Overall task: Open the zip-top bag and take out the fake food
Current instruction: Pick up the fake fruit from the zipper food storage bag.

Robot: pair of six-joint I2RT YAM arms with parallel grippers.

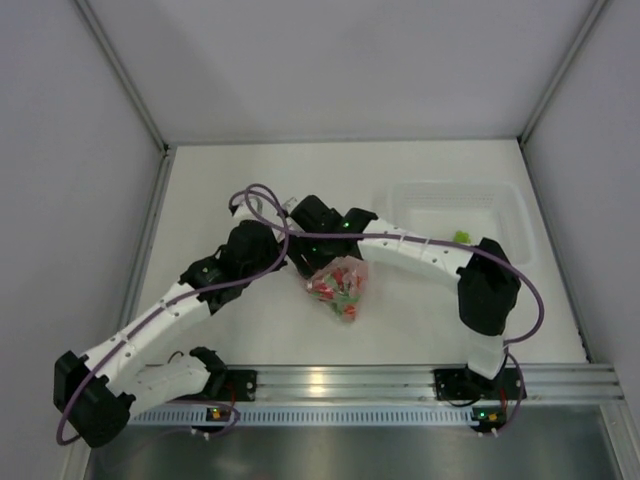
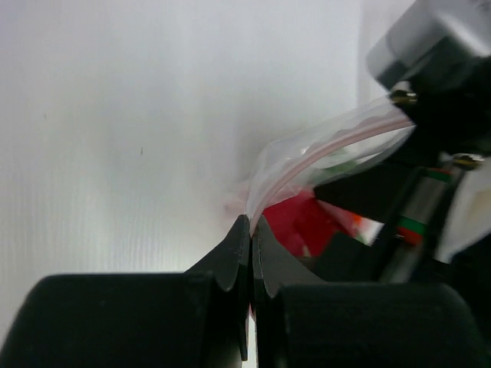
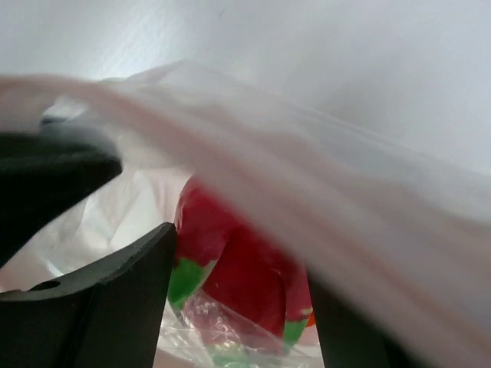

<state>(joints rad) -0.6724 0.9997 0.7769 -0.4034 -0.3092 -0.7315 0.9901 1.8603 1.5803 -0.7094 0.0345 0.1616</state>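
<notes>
The left arm reaches in from the near-left corner over the white counter toward the middle; the left fingers are pressed fully together, and pinched between their tips is a thin edge of the bag; from that pinch the clear film rises up and to the right in the left wrist view, with its pink zip strip running along it toward the other arm's black wrist. The bag sits at about the middle of the counter, just in front of where the two wrists meet; seen from above it hangs or lies as a small crinkled bundle below them. The food is inside the bag, a cluster of red, green and orange pieces; a red piece with green tips shows through the film in the right wrist view. The right fingers stand wide apart, the bulge of film and that red piece between them; the blurred zip strip crosses close in front of the camera; whether either finger presses on the bag I cannot tell. The right arm stretches leftward from its elbow at the right. Further right, at the far-right part of the counter, stands a clear tub; a small green piece lies by its near edge.
</notes>
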